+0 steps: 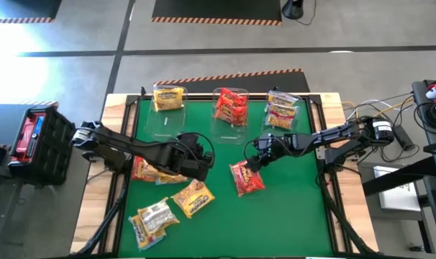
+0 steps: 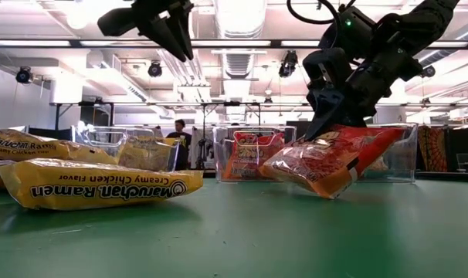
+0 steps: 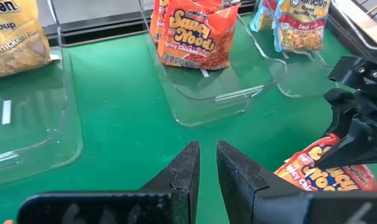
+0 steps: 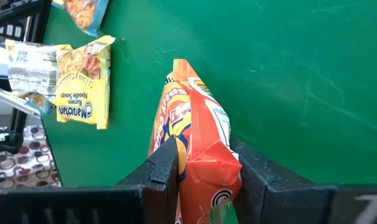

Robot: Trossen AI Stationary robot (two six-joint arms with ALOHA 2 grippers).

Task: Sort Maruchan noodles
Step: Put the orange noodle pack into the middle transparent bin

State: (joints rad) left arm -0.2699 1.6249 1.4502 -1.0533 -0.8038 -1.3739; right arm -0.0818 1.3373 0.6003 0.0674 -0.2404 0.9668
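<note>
A green table with a pale wooden rim fills the middle of a workshop with a grey floor marked by striped tape; in the low view the room behind shows ceiling ducts, lamps and a person standing far off. Along the far edge of the table stand three clear bins: the left bin holds one yellow packet, the middle bin red packets, and the right bin pale multicoloured packets.

The right gripper reaches in from the right to the middle of the table. Its two fingers are clamped on the edge of a red noodle packet, which shows pinched between them in the right wrist view, tilted with its near corner down at the green surface in the low view.

The left gripper sits left of centre, raised above the table, fingers drawn together with only a slit between them and nothing held; the red packet lies just to its right.

Loose packets lie on the near left: a yellow-orange packet partly under the left arm, another yellow one nearer, and a pale packet nearest the front edge.
</note>
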